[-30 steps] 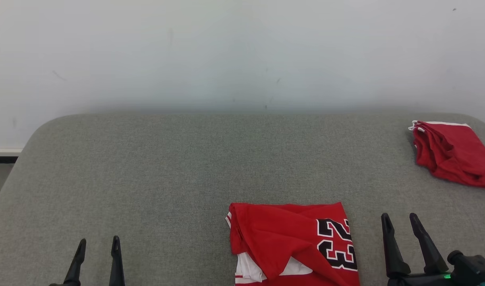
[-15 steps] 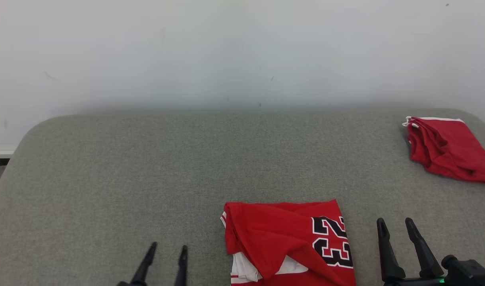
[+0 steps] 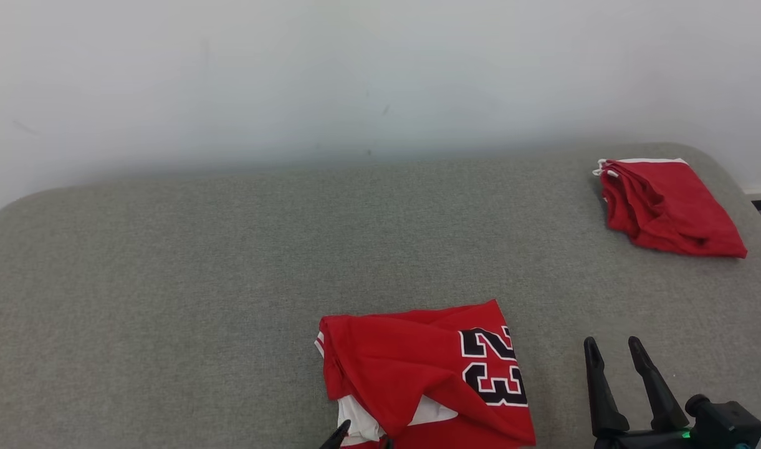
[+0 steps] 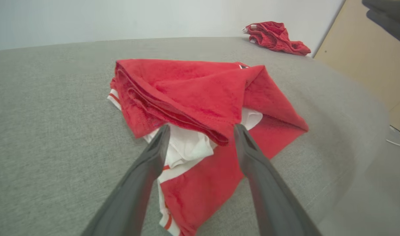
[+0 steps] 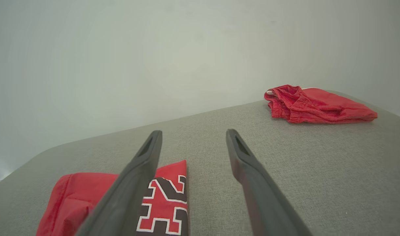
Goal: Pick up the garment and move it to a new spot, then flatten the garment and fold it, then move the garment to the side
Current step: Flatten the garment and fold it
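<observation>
The left tool (image 4: 201, 127) has its fingers apart, tips at the near edge of the folded red number-23 jersey (image 4: 193, 85), either side of its white inner layer; whether they touch it I cannot tell. The right tool (image 3: 612, 341), also spread and empty, stands just right of it. The jersey lies near the front of the grey surface (image 3: 168, 280). A second red garment (image 3: 667, 206) sits at the far right corner.

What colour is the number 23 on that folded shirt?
The number 23 is black, outlined white, on the red shirt; head view shows it best.
</observation>
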`<state>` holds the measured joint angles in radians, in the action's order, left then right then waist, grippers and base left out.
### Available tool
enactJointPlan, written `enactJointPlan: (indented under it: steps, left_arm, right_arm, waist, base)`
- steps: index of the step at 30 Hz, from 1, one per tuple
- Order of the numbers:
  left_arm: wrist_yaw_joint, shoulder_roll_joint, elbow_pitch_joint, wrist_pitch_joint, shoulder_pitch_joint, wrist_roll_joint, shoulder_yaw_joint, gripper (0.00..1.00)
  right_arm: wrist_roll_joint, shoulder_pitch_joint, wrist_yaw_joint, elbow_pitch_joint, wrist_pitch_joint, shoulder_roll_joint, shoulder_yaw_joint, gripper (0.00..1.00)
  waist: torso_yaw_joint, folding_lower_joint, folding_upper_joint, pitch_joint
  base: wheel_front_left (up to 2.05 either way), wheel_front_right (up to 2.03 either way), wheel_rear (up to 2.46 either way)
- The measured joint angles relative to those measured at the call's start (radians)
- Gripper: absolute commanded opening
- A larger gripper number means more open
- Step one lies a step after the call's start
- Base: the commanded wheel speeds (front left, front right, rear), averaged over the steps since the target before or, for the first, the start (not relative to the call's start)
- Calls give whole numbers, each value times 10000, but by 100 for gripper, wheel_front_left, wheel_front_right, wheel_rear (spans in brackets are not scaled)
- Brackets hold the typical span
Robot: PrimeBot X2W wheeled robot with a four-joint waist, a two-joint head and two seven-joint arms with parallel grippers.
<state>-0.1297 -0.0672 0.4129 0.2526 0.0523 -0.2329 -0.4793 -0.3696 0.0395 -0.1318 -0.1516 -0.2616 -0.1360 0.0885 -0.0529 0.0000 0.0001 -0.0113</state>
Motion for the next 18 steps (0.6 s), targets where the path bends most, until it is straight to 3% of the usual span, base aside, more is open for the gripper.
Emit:
enactJointPlan:
  steps: [7, 15, 17, 18]
  left_arm:
    - [-13, -13, 629, 27, 362, -284, -759, 100]
    - [-13, 10, 1208, 71, 869, -614, -909, 97]
    - [-13, 15, 1310, 71, 978, -667, -961, 21]
    - [-13, 25, 1321, 73, 1018, -669, -982, 0]
  right_arm:
    - [0, -30, 0, 6, 0, 2, 0, 100]
    - [2, -160, 0, 27, -2, 19, 15, 100]
    - [4, -159, 0, 29, -2, 21, -8, 100]
    - [6, -159, 0, 35, -2, 23, -19, 100]
  waist:
    - [-433, 0, 0, 182]
    - [-729, 0, 0, 350]
    - [-738, 0, 0, 354]
    - [-732, 0, 0, 356]
  base:
    - [0, 0, 0]
    - [0, 0, 0]
    - [0, 0, 0]
    - [0, 0, 0]
